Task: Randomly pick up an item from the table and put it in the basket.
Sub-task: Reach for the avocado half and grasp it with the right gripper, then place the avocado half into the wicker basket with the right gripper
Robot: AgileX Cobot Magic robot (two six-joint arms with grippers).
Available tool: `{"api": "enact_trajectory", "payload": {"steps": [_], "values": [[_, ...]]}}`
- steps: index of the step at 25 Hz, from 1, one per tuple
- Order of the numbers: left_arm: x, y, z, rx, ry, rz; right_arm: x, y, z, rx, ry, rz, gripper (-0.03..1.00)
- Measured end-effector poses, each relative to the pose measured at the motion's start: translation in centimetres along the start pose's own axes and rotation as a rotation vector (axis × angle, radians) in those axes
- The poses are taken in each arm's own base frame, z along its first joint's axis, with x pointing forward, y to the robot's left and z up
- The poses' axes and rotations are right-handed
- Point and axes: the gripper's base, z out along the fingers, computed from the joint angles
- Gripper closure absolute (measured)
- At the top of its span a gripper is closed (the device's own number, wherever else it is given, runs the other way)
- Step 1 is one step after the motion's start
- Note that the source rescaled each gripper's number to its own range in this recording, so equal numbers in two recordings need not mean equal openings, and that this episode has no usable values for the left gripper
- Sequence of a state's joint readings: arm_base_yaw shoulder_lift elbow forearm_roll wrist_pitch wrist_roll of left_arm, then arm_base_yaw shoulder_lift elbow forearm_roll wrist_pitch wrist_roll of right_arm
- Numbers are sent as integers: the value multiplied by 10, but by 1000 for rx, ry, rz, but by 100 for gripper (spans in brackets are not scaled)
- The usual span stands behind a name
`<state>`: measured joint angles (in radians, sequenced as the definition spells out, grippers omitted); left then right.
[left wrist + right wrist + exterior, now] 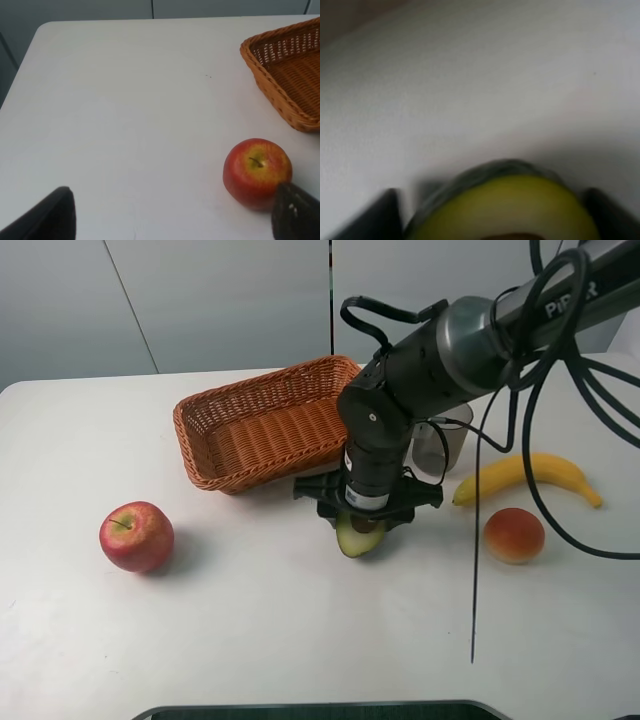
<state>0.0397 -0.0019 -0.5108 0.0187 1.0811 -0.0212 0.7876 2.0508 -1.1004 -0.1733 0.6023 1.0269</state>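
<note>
The halved avocado (356, 536), with a pale green-yellow face and dark skin, hangs under my right gripper (364, 520), just in front of the wicker basket (200, 430) on the white table (250, 630). The right wrist view is blurred. It shows the avocado (505, 210) filling the gap between the two dark fingers (380, 215), which press its sides. My left gripper (172, 220) is open and empty, high over the table near the red apple (257, 172). The left gripper does not show in the exterior view.
The red apple (136, 536) lies at front left. A grey cup (445, 445), a banana (530, 475) and an orange-red round fruit (514, 535) are right of the right arm. The basket's corner (280, 100) shows in the left wrist view.
</note>
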Motion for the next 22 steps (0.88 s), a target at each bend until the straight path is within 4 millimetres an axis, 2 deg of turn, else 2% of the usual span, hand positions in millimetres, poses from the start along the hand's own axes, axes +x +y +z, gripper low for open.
{"api": "enact_trajectory", "payload": {"steps": [17, 20, 22], "values": [[0, 0, 0, 0, 0, 0, 0, -3, 0, 22, 11, -39, 96], [0, 0, 0, 0, 0, 0, 0, -5, -6, 41, 24, -68, 96], [0, 0, 0, 0, 0, 0, 0, -6, -17, 34, 17, -99, 96]]}}
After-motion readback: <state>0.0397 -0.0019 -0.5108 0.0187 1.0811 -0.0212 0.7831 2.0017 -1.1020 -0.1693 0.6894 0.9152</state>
